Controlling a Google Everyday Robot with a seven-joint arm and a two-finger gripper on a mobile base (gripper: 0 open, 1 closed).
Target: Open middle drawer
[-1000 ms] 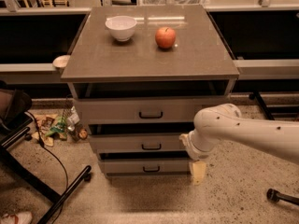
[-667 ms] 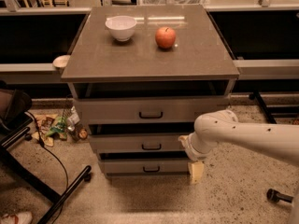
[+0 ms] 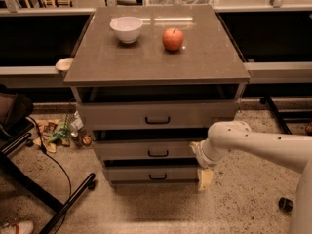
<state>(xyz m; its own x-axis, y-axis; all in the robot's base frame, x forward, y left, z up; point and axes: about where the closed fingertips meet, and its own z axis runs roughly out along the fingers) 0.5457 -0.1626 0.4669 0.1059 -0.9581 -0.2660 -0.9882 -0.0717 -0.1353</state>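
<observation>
The middle drawer (image 3: 146, 150) is the grey front with a small black bar handle (image 3: 158, 153), between the top drawer (image 3: 156, 115) and the bottom drawer (image 3: 151, 173) of a grey cabinet. A dark gap shows above its front. My gripper (image 3: 204, 178) hangs at the end of the white arm (image 3: 253, 145), which comes in from the right. It is at the cabinet's lower right corner, beside the right ends of the middle and bottom drawers and well right of the handle. It points down toward the floor and holds nothing visible.
A white bowl (image 3: 126, 28) and a red apple (image 3: 173, 38) sit on the cabinet top (image 3: 97, 62). Litter (image 3: 61, 130) lies on the floor at the left, by a black chair base (image 3: 44, 199) and cable. Dark shelving runs along both sides.
The arm's elbow has dropped slightly and shifted left. The gripper stays at the cabinet's lower right corner. The drawers have not moved.
</observation>
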